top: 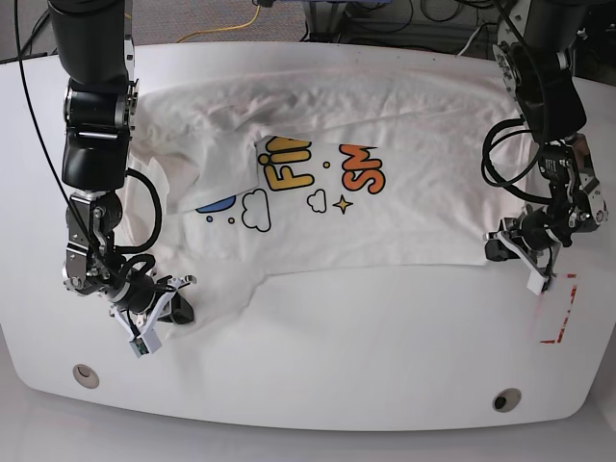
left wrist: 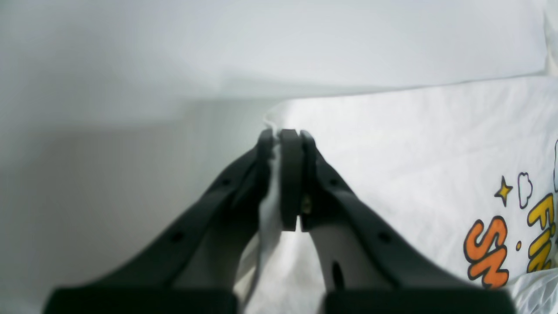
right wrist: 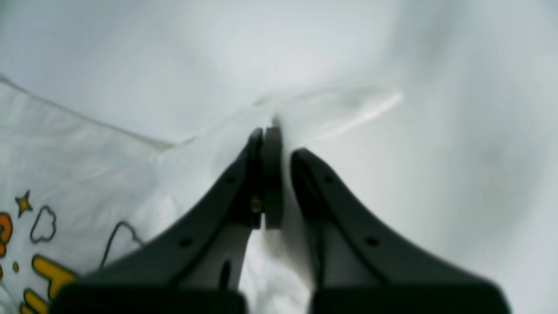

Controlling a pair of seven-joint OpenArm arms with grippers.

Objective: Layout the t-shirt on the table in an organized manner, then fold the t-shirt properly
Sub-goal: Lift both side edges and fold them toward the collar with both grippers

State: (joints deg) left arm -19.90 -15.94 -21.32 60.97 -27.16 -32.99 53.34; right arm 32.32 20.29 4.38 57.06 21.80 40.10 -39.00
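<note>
Along the t-shirt [top: 385, 221]'s near hem I have both grips: left gripper [top: 500, 243] clamped on one corner, right gripper [top: 178, 303] pinching the other; cloth runs long-axis between them across the table [top: 366, 356], its body beyond both grippers, so each arm is equally placed

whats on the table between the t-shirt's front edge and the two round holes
Nothing: in the base view the table is bare white between the t-shirt hem and both grommet holes.

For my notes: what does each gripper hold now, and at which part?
Both hold the t-shirt: left gripper pinches a near edge corner; right gripper pinches the opposite near corner.
</note>
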